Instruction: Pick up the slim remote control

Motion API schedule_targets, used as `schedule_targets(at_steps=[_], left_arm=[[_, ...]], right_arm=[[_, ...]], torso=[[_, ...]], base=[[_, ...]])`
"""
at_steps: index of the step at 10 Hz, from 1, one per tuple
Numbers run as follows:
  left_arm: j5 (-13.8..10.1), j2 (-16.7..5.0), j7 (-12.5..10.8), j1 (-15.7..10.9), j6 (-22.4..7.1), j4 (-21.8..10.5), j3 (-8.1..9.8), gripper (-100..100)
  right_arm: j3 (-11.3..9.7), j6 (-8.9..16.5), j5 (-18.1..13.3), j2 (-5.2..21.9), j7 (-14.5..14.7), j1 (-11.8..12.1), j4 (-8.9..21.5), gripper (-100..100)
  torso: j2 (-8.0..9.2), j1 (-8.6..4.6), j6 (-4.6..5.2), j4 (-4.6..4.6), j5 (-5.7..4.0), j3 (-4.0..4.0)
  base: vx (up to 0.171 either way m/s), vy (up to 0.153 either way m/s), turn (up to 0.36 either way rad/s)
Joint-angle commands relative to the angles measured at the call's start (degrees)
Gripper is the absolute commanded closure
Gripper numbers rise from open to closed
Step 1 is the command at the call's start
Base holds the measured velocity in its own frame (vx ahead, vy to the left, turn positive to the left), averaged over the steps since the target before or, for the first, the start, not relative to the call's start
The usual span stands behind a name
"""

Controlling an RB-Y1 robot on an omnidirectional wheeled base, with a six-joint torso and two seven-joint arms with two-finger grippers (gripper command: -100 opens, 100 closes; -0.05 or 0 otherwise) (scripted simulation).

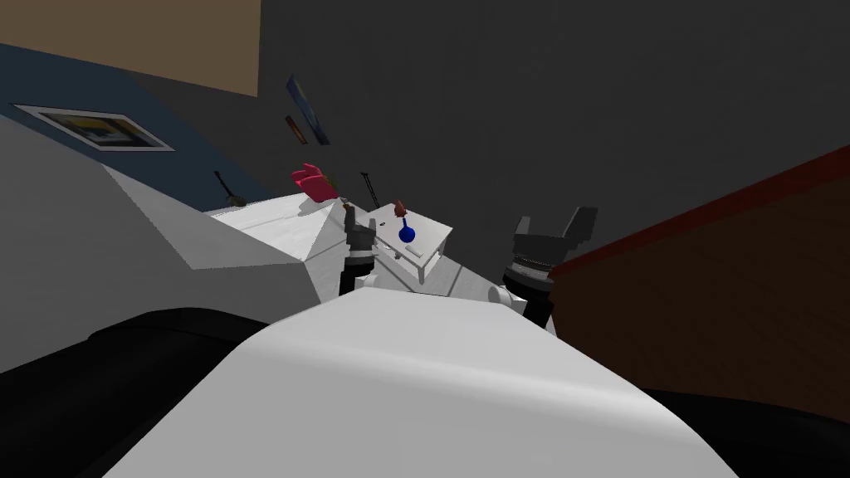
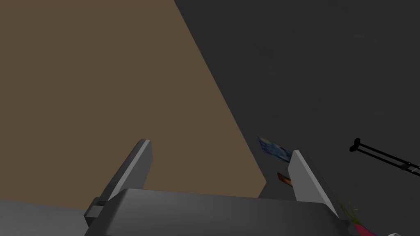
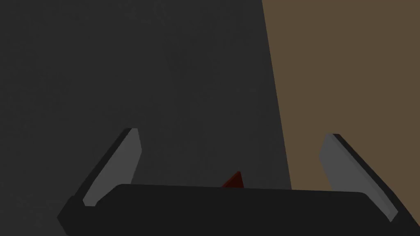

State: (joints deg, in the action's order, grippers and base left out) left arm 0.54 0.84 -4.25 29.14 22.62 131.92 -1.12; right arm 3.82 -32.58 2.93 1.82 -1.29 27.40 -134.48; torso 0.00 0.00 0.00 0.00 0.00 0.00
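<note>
Tabletop (image 1: 435,230) edges sit between left pincer (image 2: 220,146) and right pincer (image 3: 232,132), both spread apart in open air.

Smooth matt white on the tabletop (image 1: 433,231), the slim remote control (image 1: 415,249) equally flat white, blue vase (image 1: 407,235) smooth too.

Legible text, labels, numbers: none. Framed picture (image 1: 93,129), blue wall poster (image 1: 309,110), white table (image 1: 435,227): no readable markings.
</note>
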Motion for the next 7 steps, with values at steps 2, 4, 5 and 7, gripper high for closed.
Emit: schedule_targets(at_steps=[2,4,5,7], left_arm=[[-1.3,-3.7,0.2,-0.4,-1.8,-1.1,0.49,-100],[-3.2,-7.2,0.6,-1.1,-4.5,-2.9,1.12,-100],[-4.5,-9.0,0.9,-1.5,-6.1,-4.0,1.48,-100],[-5.8,-10.8,1.2,-2.0,-8.0,-5.3,1.86,-100]], right_arm=[[0.0,0.0,0.0,0.0,0.0,0.0,0.0,0],[0.0,0.0,0.0,0.0,0.0,0.0,0.0,0],[0.0,0.0,0.0,0.0,0.0,0.0,0.0,0],[0.0,0.0,0.0,0.0,0.0,0.0,0.0,0]], torso=[[0.03,-0.02,0.01,0.00,0.00,0.02],[0.09,-0.12,0.02,0.02,-0.03,0.05],[0.11,-0.20,0.02,0.02,-0.04,0.06],[0.14,-0.22,0.02,0.03,-0.05,0.08]], base=[[-0.018,-0.018,-0.093],[-0.030,-0.053,-0.146],[-0.034,-0.063,-0.151],[-0.028,-0.054,-0.121]])
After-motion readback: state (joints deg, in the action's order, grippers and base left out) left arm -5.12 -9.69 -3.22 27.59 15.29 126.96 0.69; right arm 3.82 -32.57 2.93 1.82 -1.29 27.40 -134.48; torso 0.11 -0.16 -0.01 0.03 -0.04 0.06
